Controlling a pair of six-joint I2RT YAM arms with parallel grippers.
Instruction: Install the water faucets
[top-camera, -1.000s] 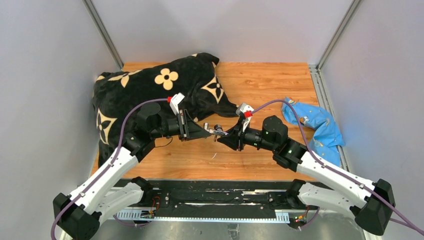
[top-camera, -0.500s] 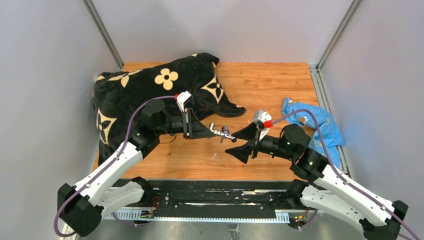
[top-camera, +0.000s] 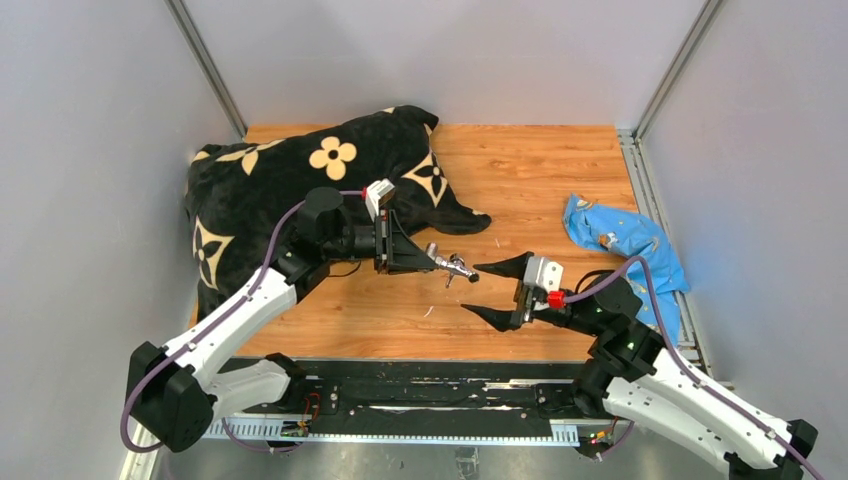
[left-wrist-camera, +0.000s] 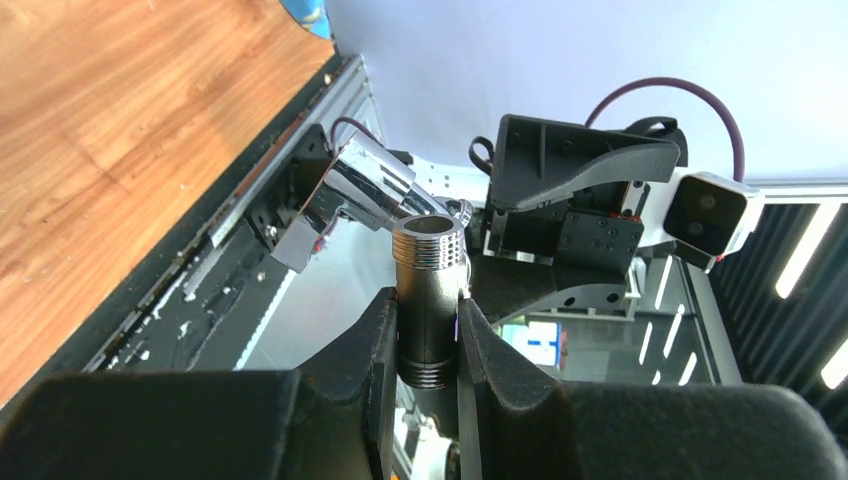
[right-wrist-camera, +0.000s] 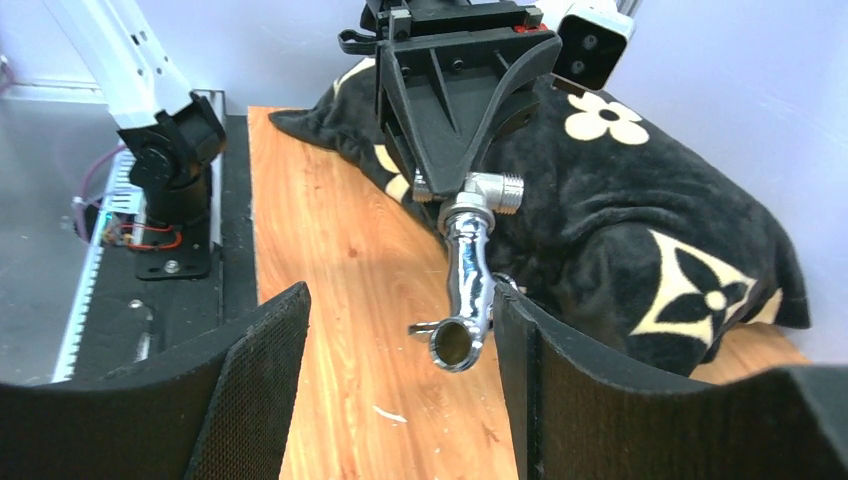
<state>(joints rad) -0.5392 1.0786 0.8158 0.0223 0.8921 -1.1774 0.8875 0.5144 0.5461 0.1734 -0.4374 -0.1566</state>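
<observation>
Wood table (top-camera: 540, 170), grey walls on three sides. One black blanket (top-camera: 270, 180) with tan flowers, bunched at far left. Two arms, left arm (top-camera: 240, 320) and right arm (top-camera: 690, 400), both stretched toward table centre. One blue bag (top-camera: 640, 250), crumpled at the right edge. Left gripper (top-camera: 428, 259): clamped on the faucet (top-camera: 455, 267), held in air above mid-table, just off the blanket's near corner. Only one faucet visible (threaded stub (left-wrist-camera: 428, 300) pinched in the jaws, chrome spout (left-wrist-camera: 360, 185) joined to it; can't tell if they're separate parts). Right gripper (top-camera: 472, 289): spread wide, holding nothing, facing the spout end, near but not touching.
</observation>
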